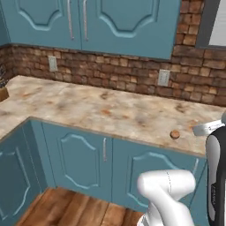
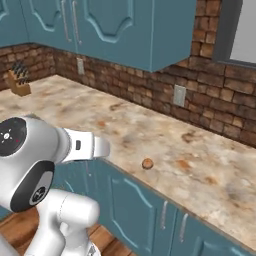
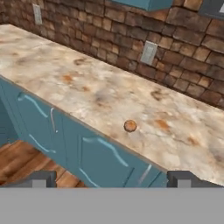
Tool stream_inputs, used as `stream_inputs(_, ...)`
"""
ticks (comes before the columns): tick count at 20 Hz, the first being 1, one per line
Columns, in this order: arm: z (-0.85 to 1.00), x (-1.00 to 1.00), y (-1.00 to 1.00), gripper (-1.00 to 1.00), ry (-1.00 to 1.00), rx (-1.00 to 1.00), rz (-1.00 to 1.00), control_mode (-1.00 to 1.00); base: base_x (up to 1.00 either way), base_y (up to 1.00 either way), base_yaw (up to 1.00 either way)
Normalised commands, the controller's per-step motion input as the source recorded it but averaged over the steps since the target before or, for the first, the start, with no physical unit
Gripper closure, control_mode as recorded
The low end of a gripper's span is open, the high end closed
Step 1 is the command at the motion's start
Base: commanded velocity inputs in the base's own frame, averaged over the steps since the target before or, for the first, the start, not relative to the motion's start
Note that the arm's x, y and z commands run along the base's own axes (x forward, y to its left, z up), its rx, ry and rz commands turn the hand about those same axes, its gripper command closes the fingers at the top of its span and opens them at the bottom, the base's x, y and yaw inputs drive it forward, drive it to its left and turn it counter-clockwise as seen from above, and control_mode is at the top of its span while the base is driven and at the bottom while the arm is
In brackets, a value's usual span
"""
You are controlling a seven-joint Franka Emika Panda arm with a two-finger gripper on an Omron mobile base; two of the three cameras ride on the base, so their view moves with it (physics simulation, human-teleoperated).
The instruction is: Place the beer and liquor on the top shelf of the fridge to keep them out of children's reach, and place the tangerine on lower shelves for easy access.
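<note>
One tangerine (image 1: 175,134) sits alone on the mottled beige countertop (image 1: 88,106) in the left base view, close to the front edge and above the blue lower cabinet doors (image 1: 84,159). Behind it runs a brick backsplash (image 1: 110,70) with two pale wall outlets (image 1: 163,77), and blue upper cabinets (image 1: 110,22) hang above. A wooden knife block (image 1: 3,90) shows at the far left edge of the counter. The white arm (image 1: 170,194) rises at the lower right.

In the right base view the tangerine (image 2: 147,163) again lies near the counter's front edge, well apart from the knife block (image 2: 19,82) standing in the far left corner. An outlet (image 2: 179,95) is set in the brick wall behind the fruit. The arm's white and dark joints (image 2: 30,160) fill the lower left.

In the hand view the gripper (image 3: 112,179) hangs above the floor side of the counter with its jaws spread wide, one dark fingertip (image 3: 37,179) at each lower corner, holding nothing. The tangerine (image 3: 130,126) lies ahead between them, on the counter just behind the front edge, apart from the fingers.
</note>
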Motion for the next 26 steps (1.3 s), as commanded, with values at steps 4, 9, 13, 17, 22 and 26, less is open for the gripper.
stream_inputs(4,0.0,0.0,0.0,-1.0,0.0,0.0,0.0,1.0,0.92,0.0,-0.38)
stream_inputs(9,0.0,0.0,0.0,-1.0,0.0,0.0,0.0,1.0,0.27,0.0,-0.36)
stream_inputs(13,0.0,0.0,0.0,-1.0,0.0,0.0,0.0,1.0,-0.01,0.0,-0.35)
stream_inputs(17,0.0,0.0,0.0,-1.0,0.0,0.0,0.0,1.0,-0.14,0.04,-0.31)
stream_inputs(22,0.0,0.0,0.0,-1.0,0.0,0.0,0.0,1.0,-0.31,0.29,-0.22)
stream_inputs(26,0.0,0.0,0.0,-1.0,0.0,0.0,0.0,1.0,-0.48,0.45,-0.15)
